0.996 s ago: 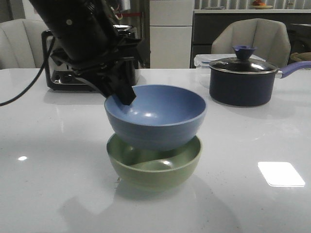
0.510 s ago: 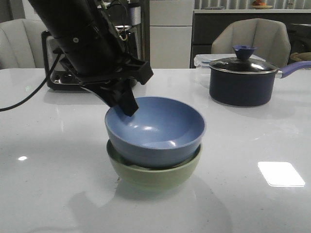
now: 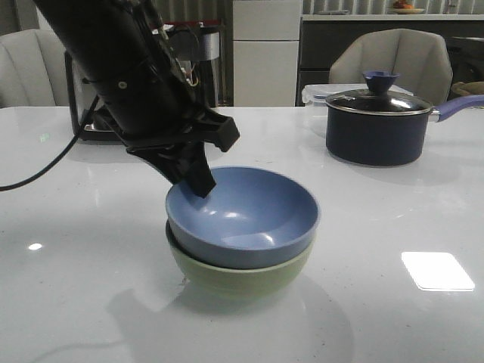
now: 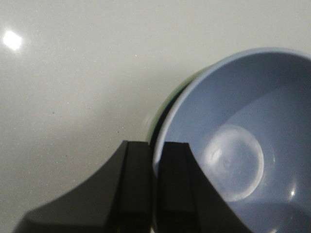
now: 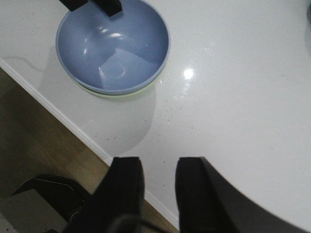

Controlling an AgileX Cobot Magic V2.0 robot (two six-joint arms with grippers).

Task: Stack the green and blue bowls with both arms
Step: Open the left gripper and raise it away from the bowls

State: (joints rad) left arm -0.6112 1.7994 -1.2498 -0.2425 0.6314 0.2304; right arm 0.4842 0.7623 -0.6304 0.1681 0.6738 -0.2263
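Blue bowl nested in green bowl, mid-desk
The left gripper [image 3: 198,178] pinches the blue bowl's [image 3: 242,218] rim as it sits inside the green bowl [image 3: 240,272] on the desk [image 3: 393,318]; the right gripper [image 5: 158,189] hangs apart, parted, holding nothing

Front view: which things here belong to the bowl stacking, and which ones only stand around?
Belong to the job:
- blue bowl, nested in the green one
- green bowl, underneath
- left gripper, fingers shut on the blue bowl's rim
- right gripper, held away, open and empty

Only standing around:
- saucepan
- black appliance
- chairs
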